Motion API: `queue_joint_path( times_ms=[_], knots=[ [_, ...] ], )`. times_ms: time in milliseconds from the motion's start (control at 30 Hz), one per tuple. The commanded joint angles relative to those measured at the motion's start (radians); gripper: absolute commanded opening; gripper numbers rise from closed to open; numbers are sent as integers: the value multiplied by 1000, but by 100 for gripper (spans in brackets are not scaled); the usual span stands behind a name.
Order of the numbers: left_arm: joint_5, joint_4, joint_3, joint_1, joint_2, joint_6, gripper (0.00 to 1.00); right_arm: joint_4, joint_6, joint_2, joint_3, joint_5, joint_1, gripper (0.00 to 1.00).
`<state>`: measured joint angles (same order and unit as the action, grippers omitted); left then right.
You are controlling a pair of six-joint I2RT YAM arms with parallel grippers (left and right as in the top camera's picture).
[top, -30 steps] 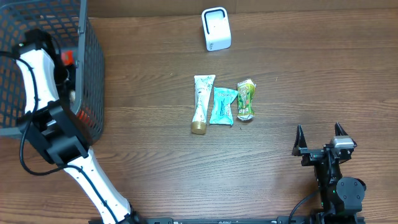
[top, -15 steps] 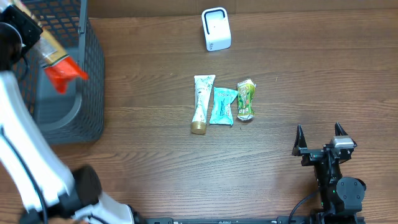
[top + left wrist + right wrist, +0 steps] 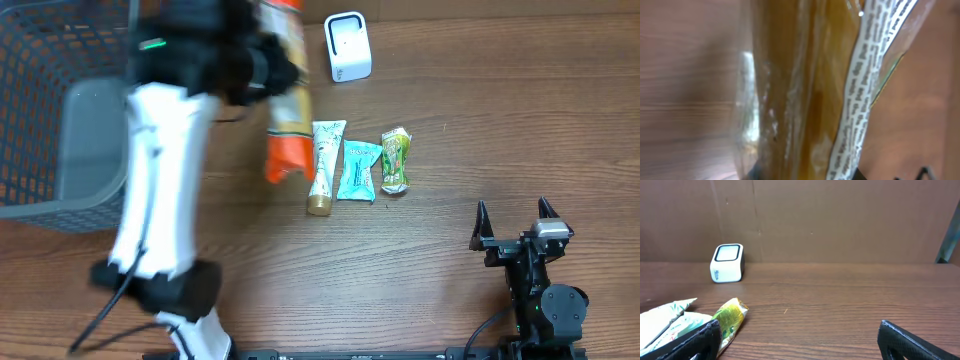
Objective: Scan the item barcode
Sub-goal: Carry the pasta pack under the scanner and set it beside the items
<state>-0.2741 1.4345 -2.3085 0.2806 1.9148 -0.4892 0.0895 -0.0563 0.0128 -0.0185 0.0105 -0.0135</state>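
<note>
I see the bench [image 3: 450, 130] as brown wood grain, smooth with a faint sheen. The basket [image 3: 40, 60] is dark matt grid mesh; I cannot tell whether it is metal or plastic. The scanner [image 3: 347, 46] is smooth white plastic. The held packet is clear glossy plastic that catches highlights, and its white printed label [image 3: 860, 100] looks like paper or film. The tube [image 3: 324, 165] is slick cream plastic with a gold, metallic-looking cap [image 3: 318, 206]. The teal packet [image 3: 357, 170] and the green sachet [image 3: 396, 160] are crinkled, shiny film. The right claw [image 3: 512, 206] is matt black plastic. The left arm [image 3: 160, 170] wears a smooth white shell.
</note>
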Motion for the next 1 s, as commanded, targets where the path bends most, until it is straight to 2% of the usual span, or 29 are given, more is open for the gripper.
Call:
queue_joint_path(
  times_ms=[0,200,400,500,633,800,833,967],
  knots=[
    [-2,-108,37,142,87,-47,4,-5,-4,-10,10,-9,3,100],
    [-86,-354,39,277,265,-98,4,-5,-4,-10,10,-9,3,100],
    [-82,-530,39,353,387,-309,4,-5,-4,-10,10,-9,3,100],
    [-57,-573,40,376,431,-385,4,-5,-5,-10,10,-9,3,100],
    [68,-582,40,403,470,-450,4,-5,-5,-10,10,-9,3,100],
    [133,-590,40,427,492,-468,5,-5,-4,-10,10,-9,3,100],
    [133,-589,40,430,492,-468,8,-5,-4,-10,10,-9,3,100],
    [132,-590,40,433,492,-444,43,-5,-5,-10,10,-9,3,100]
  ],
)
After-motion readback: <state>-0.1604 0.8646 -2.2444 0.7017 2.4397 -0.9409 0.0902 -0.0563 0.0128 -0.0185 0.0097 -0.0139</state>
